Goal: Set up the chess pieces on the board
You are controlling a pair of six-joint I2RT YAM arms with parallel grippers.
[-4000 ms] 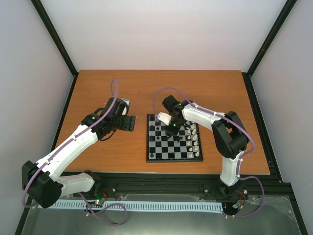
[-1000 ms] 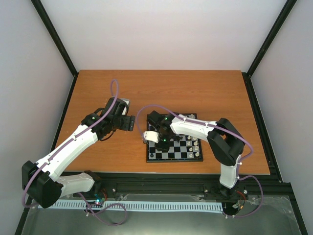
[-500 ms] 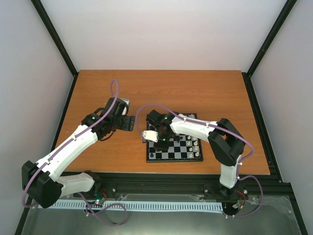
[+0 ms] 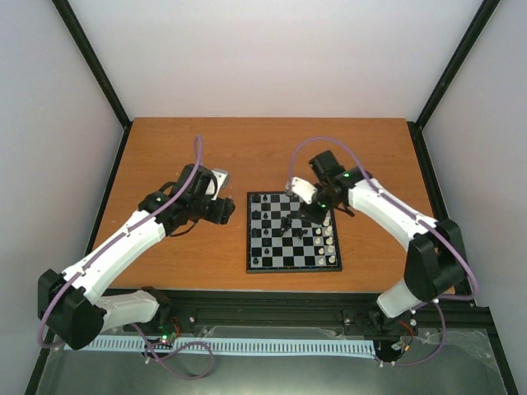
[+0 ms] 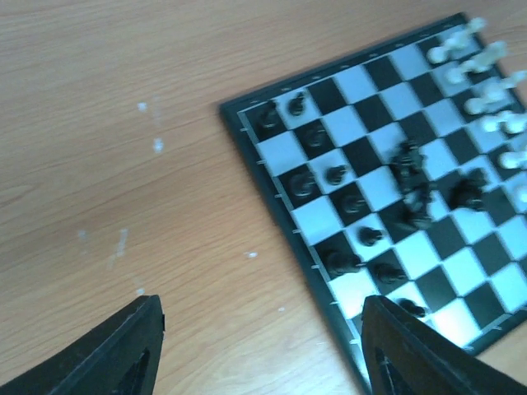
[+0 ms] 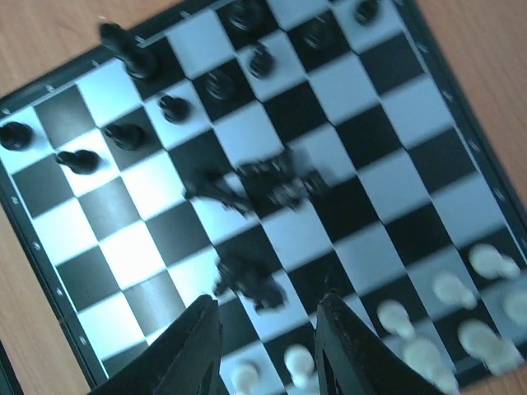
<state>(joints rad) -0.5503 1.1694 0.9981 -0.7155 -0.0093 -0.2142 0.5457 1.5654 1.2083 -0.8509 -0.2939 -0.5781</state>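
Observation:
The board (image 4: 284, 262) lies mid-table. Black chess pieces (image 4: 257, 232) stand along its left side. Several more black ones lie in a loose heap (image 6: 268, 181) near the middle, with one apart (image 6: 247, 284). White pieces (image 4: 329, 239) stand along the right side. My right gripper (image 4: 311, 216) hovers over the board's middle right, open and empty (image 6: 268, 350), just short of the fallen black piece. My left gripper (image 4: 224, 211) is open and empty (image 5: 263, 362) above bare wood left of the board (image 5: 362, 82).
The wooden table (image 4: 165, 148) reaches to black frame rails on the left, right and near sides. White walls close in the back and sides. The right arm's forearm (image 4: 379, 206) crosses above the table right of the board.
The right arm swung from the board's left edge back to its far right side, and its gripper now hangs over the middle right. The left gripper shifted slightly right.

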